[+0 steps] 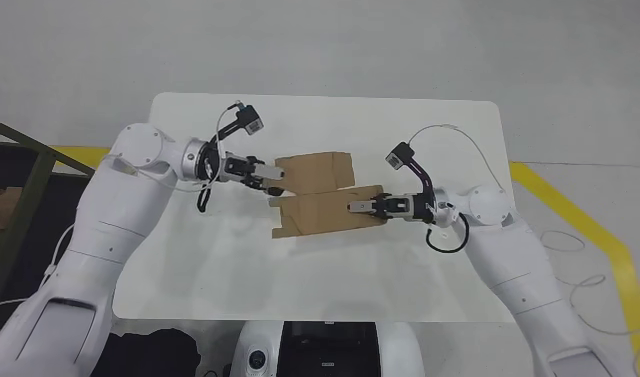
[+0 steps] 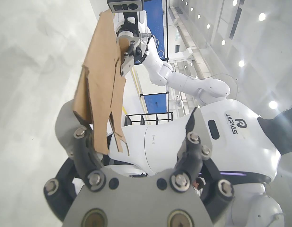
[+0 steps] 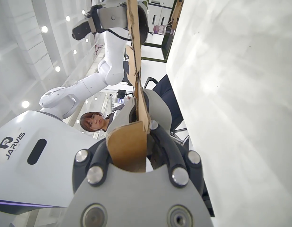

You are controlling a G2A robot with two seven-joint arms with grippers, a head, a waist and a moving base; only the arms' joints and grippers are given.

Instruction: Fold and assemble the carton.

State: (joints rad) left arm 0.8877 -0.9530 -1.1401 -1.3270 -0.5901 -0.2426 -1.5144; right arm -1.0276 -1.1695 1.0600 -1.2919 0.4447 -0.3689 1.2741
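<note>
The carton [image 1: 318,195] is a flat brown cardboard blank with loose flaps, held up in the air above the middle of the white table [image 1: 400,267]. My right gripper [image 1: 362,206] is at its right end, shut on a flap; in the right wrist view the cardboard [image 3: 136,90] runs edge-on out from between the right gripper [image 3: 140,112] fingers. My left gripper [image 1: 272,184] is at the carton's left edge. In the left wrist view it [image 2: 138,124] stands open, the cardboard [image 2: 101,83] resting against one finger [image 2: 85,142] while the other finger [image 2: 190,140] is apart from it.
The table has free room in front of and behind the carton. A dark frame [image 1: 30,157] stands off the table's left side, and yellow tape [image 1: 560,192] marks the floor at the right.
</note>
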